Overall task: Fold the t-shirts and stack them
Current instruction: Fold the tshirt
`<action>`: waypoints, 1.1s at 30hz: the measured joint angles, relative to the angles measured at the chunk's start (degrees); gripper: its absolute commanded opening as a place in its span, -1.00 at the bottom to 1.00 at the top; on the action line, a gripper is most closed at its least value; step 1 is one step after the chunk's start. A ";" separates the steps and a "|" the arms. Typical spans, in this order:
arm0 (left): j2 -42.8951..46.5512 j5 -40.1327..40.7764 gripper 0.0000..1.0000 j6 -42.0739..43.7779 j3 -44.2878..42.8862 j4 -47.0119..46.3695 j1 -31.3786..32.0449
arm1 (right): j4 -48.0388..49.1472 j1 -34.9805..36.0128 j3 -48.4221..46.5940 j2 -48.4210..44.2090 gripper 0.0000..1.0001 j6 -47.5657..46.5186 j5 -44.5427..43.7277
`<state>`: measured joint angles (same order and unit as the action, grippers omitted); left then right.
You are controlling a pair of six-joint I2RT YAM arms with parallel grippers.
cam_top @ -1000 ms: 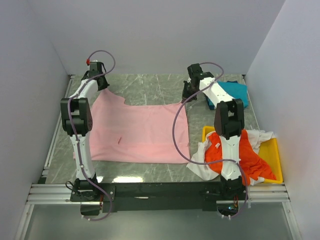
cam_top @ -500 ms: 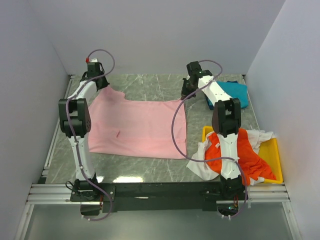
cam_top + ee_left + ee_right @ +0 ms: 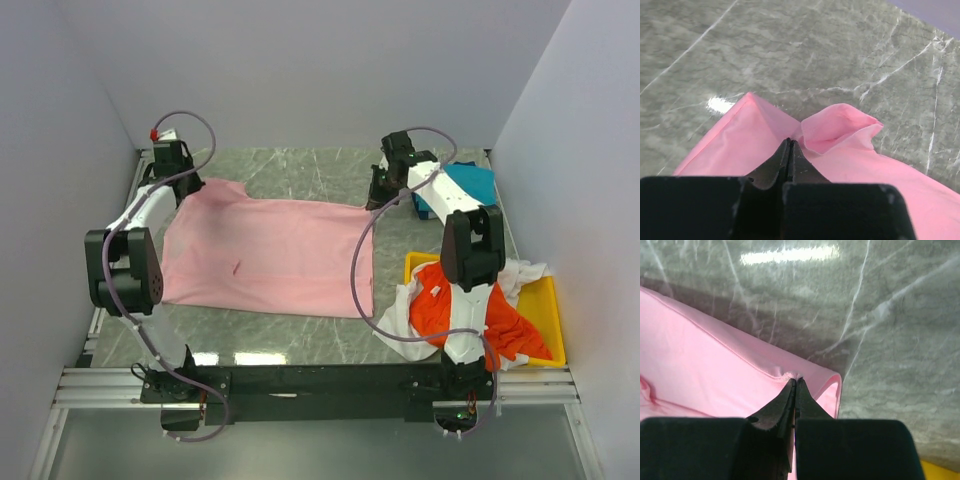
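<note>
Both arms have spread apart since a second ago: the left claw (image 3: 789, 142) has gone out to the left and the right claw (image 3: 795, 382) a little to the right. The pink shirt (image 3: 265, 255) has been pulled flatter and dragged toward the far side of the counter (image 3: 300, 170). The left claw is clamped tight on one far corner of the pink shirt, with a small fold of cloth bunched just right of its tips and the rest of the shirt spreading back and to its right. The right claw is pinched together on the other far corner, at the hem, with the cloth running off to its left and bare counter ahead of it. The teal shirt (image 3: 470, 182) lies just right of the right claw. Well behind that claw, toward the arm's base, the orange shirt (image 3: 505, 318) and white shirt (image 3: 400, 325) lie crumpled together in and over the yellow tray (image 3: 550, 325)
</note>
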<state>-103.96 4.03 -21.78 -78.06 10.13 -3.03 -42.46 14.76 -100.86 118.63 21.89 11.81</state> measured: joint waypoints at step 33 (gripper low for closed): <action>28.87 15.93 -0.99 -7.98 25.75 10.86 -0.72 | 4.48 4.94 27.93 -20.20 -1.00 0.37 0.92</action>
<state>-75.09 19.97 -29.76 -52.31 20.99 -3.75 -37.98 19.70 -72.93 98.43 22.26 12.73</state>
